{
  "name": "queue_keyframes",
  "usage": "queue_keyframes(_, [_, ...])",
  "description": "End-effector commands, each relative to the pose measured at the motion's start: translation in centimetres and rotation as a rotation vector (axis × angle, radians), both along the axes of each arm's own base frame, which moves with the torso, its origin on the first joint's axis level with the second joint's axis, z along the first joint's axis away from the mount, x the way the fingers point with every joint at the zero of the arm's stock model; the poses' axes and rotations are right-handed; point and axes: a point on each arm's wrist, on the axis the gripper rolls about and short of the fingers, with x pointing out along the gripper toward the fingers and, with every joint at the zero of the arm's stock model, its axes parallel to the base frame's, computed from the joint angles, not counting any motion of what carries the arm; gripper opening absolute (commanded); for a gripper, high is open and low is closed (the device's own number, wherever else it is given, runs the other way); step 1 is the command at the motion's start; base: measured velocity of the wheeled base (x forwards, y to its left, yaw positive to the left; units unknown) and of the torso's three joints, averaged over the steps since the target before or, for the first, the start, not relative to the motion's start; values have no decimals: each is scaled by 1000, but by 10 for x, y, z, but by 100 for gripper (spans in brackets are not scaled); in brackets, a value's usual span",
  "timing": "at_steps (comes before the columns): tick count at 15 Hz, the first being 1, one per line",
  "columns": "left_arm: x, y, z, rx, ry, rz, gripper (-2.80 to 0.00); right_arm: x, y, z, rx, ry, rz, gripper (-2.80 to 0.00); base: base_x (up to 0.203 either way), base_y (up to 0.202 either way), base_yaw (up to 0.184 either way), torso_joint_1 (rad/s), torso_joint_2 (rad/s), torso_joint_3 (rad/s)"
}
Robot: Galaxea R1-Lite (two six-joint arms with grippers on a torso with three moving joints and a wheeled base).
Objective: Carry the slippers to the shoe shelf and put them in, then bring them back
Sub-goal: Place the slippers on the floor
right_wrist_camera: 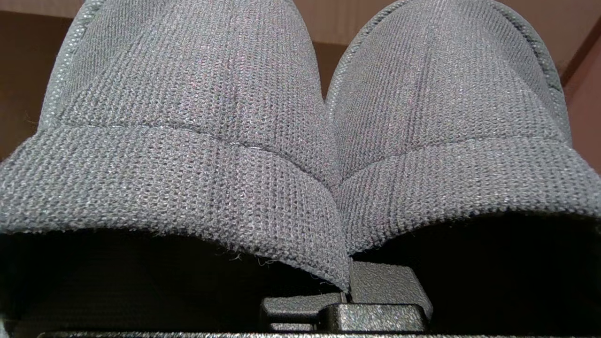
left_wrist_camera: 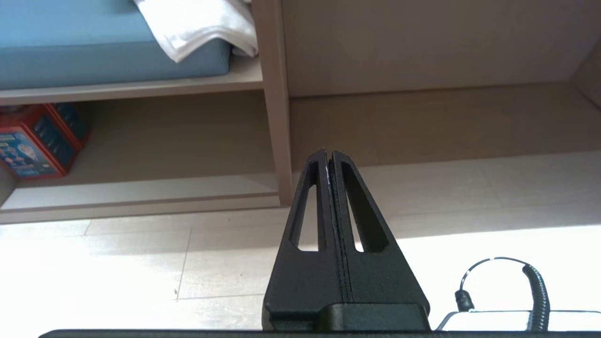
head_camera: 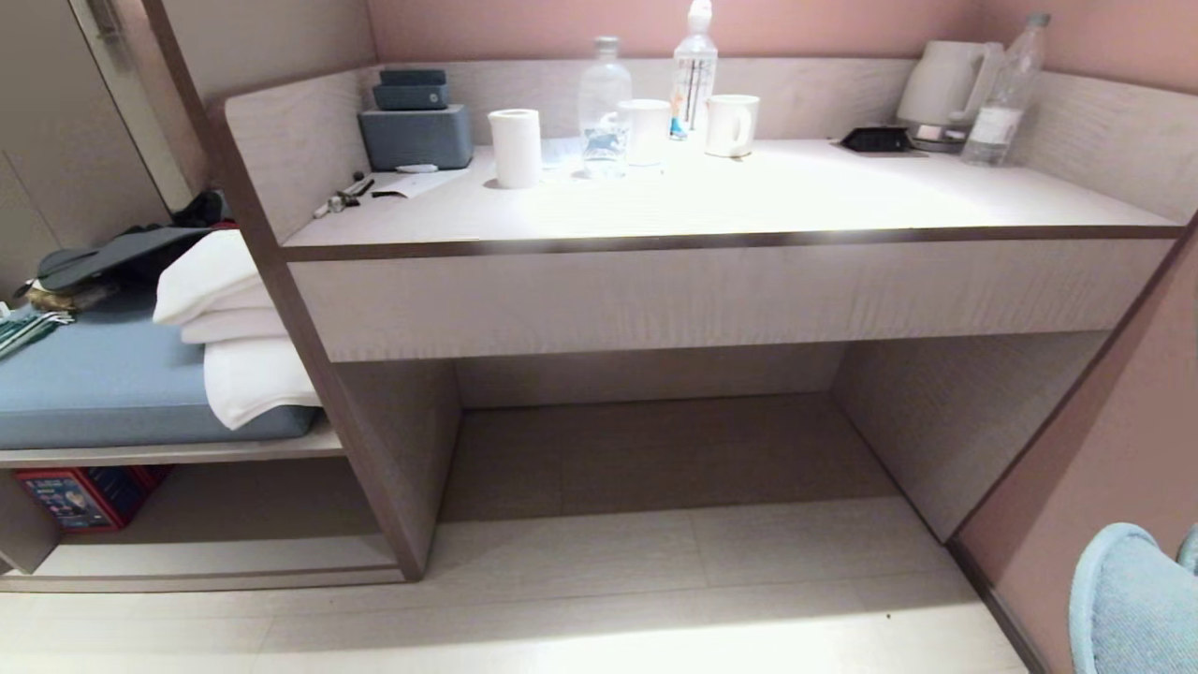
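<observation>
Two arms: the left gripper (left_wrist_camera: pixel 331 157), jaws pressed together and empty, hangs over the pale floor (left_wrist_camera: pixel 141 263) before the shoe shelf (head_camera: pixel 220 557). The right gripper (right_wrist_camera: pixel 347 291), clamped tight, pinches both slippers (right_wrist_camera: pixel 300 155) side by side at the head view's lower right.

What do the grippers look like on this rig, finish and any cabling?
The left gripper is matte black with a grainy finish: two long tapering fingers, each with a slot cut through it, on a blocky black base. Beside that base, a thin black wire and a ribbed black cable loop into a pale housing. Of the right gripper only a textured black block shows. No markings visible.
</observation>
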Motion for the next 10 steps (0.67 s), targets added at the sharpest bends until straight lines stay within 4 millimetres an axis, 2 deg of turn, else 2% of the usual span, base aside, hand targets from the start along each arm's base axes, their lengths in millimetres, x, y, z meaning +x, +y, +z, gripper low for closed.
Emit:
queue_keyframes(1, [0, 0, 0, -1, 1, 0, -280, 0, 0, 0, 2, 2, 1, -280, 0, 0, 0, 2, 2, -198])
queue_keyframes(10, [0, 0, 0, -1, 1, 1, -280, 0, 0, 0, -44, 0, -4, -280, 0, 0, 0, 2, 4, -200])
